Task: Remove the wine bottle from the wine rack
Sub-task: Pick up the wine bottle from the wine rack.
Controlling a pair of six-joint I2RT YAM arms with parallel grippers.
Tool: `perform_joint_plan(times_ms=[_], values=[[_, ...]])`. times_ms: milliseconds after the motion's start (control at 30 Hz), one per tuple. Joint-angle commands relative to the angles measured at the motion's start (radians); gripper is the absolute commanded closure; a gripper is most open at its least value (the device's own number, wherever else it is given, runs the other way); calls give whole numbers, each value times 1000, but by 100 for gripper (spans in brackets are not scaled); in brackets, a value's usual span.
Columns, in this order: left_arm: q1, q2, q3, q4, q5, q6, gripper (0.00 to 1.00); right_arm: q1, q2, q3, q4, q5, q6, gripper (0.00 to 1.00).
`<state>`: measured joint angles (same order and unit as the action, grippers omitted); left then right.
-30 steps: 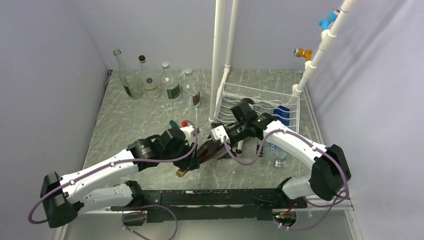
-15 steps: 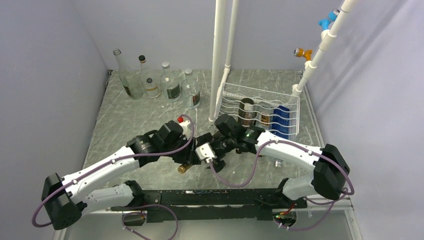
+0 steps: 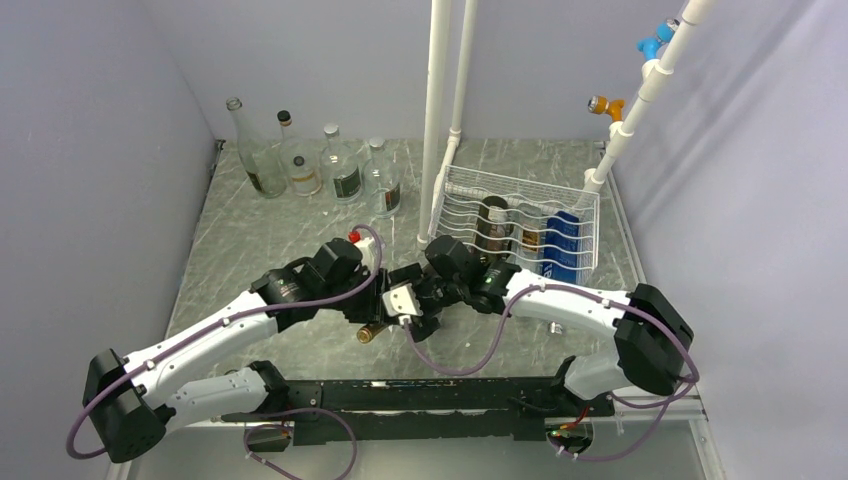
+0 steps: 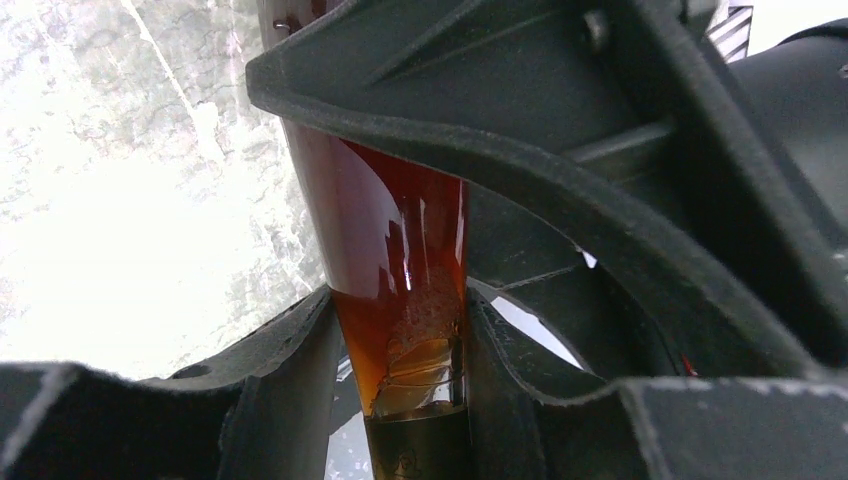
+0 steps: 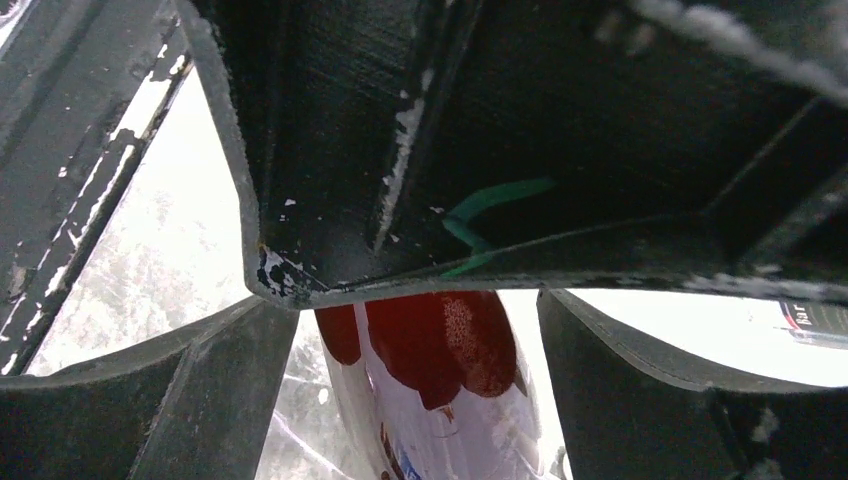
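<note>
Wine bottle [image 4: 400,250] sits at lower centre of the top view, clear of the wine rack [image 3: 520,195]. Left claw [image 4: 400,400] pinches its neck to carry it; right claw [image 5: 420,400] gapes around it without touching, closing to grip it.

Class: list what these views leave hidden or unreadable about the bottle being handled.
Top view: the bottle is covered by the left arm and right arm; only its gold cap shows.
Left wrist view: its base is cut off by the top edge.
Right wrist view: its label is blurred, partly behind black casing.
</note>
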<state>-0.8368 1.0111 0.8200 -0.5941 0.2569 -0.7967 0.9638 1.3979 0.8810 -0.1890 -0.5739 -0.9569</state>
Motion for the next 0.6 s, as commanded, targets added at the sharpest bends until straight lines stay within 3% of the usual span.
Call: perform_joint_plan(times_ms=[0,200,400,567], values=[[10,-67,47,268,44,-16,100,22,18,-15,94,35,25,11],[14,-77,38,276,51,-22,100,23,29,-27,122,54,11,25],[16,-89,28,284,56,-38,100,22,30,-5,102,36,15,50],[15,-107,15,291,64,-49,79,21,31,8,79,9,22,71]])
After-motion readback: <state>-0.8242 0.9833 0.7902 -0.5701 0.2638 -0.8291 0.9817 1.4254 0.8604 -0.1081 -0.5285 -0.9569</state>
